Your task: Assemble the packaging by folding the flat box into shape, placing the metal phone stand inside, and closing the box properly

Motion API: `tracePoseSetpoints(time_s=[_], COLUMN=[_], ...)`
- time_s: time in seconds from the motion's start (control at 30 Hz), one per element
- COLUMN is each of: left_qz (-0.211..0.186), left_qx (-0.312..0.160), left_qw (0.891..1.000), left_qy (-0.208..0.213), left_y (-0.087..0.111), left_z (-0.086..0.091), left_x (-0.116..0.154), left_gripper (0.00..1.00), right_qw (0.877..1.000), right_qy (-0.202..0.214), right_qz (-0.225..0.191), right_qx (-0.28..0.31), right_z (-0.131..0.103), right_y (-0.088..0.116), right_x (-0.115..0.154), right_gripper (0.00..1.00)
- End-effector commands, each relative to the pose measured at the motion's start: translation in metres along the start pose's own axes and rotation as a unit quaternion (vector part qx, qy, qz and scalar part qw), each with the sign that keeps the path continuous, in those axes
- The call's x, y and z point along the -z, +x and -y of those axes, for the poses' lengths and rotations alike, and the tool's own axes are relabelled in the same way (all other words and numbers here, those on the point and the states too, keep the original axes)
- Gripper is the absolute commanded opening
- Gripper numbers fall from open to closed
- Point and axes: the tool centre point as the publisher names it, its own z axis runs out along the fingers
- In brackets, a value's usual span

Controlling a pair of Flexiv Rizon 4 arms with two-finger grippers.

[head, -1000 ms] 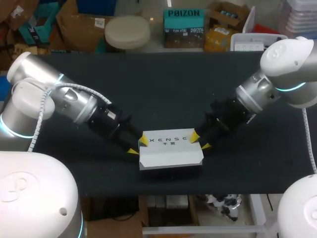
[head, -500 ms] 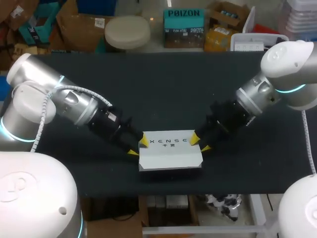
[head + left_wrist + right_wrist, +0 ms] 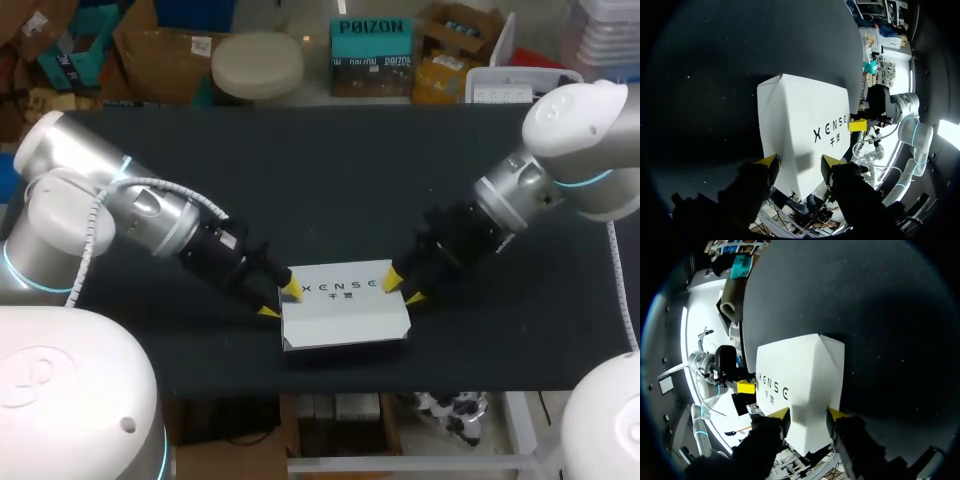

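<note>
The white box (image 3: 345, 305) lies shut and flat-topped on the black table (image 3: 330, 180), print facing up. My left gripper (image 3: 279, 301) is at the box's left end, and in the left wrist view the gripper (image 3: 801, 162) is open, its fingers loosely straddling that end of the box (image 3: 805, 125). My right gripper (image 3: 403, 290) is at the right end. In the right wrist view this gripper (image 3: 809, 413) is part open around the end of the box (image 3: 795, 375), a yellow tip against each side. The metal phone stand is not visible.
The box lies close to the table's front edge (image 3: 330, 358). Both arms slant in low from the sides. Behind the box is bare black tabletop.
My left gripper's fingers have spread a little and slid slightly toward the front edge along the box's left end. The box has shifted slightly. The right arm has kept still.
</note>
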Motion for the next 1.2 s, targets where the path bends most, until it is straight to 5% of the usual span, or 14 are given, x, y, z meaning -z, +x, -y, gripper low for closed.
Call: tracePoseSetpoints(time_s=[0.03, 1.2], left_qz=[0.007, 0.062], left_qx=[0.0, -0.035], left_qw=[1.0, 0.997], left_qy=[0.001, 0.042], left_y=[0.005, -0.004], left_z=[0.001, -0.008], left_x=[-0.005, -0.005], left_gripper=[0.57, 0.62], right_qw=[1.0, 0.999], right_qy=[0.0, -0.022], right_qz=[0.004, 0.048], right_qx=[-0.001, -0.007], right_z=[-0.001, 0.002], right_y=[0.005, -0.008], right_x=[-0.005, -0.001], right_gripper=[0.48, 0.48])
